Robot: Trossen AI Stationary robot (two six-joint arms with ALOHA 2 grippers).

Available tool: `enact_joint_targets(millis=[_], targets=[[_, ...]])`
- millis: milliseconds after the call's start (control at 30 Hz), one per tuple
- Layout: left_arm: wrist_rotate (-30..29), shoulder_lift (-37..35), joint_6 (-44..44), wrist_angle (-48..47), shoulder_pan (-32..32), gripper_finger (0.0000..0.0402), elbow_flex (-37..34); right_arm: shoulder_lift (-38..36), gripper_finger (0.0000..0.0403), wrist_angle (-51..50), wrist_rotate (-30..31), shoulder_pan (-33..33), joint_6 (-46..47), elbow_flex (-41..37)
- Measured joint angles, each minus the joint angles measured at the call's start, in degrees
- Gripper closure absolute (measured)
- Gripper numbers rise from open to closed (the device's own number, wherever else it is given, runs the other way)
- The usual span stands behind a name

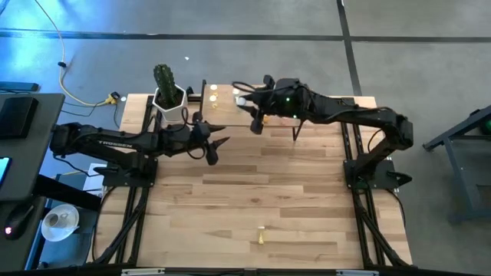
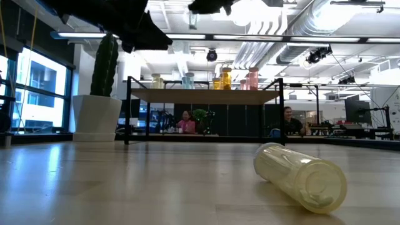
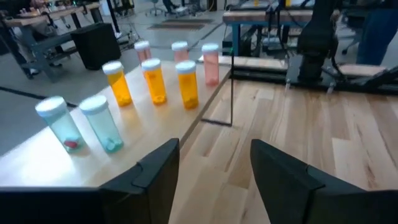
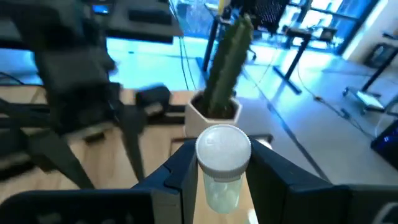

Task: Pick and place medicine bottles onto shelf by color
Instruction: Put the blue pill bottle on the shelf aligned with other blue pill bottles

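Note:
The shelf stands at the table's far edge, with several white-capped medicine bottles upright on it: pale green, orange and pink. A yellow bottle lies on its side on the table near the front edge; it also shows in the high view. My right gripper is over the shelf's left part, shut on a pale green bottle. My left gripper is open and empty, just in front of the shelf's left end, near the cactus pot. My right gripper pinches the bottle's body just below its white cap between its two fingers. The fingers come level from the table's right side. The bottle stands upright in the hold, cap up, above the shelf.
A cactus in a white pot stands at the far left, beside the shelf; it also shows in the right wrist view. Bare wood tabletop lies between the arms and the front edge. People sit in the room beyond the table.

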Motion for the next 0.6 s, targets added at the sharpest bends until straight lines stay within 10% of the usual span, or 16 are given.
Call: enact_joint_targets(millis=[600], targets=[[-3.7,-4.5,2.1,-4.0,0.0,0.0218,0.0,8.7,0.0304,-0.9,-4.9,-5.1,6.3,-0.1]])
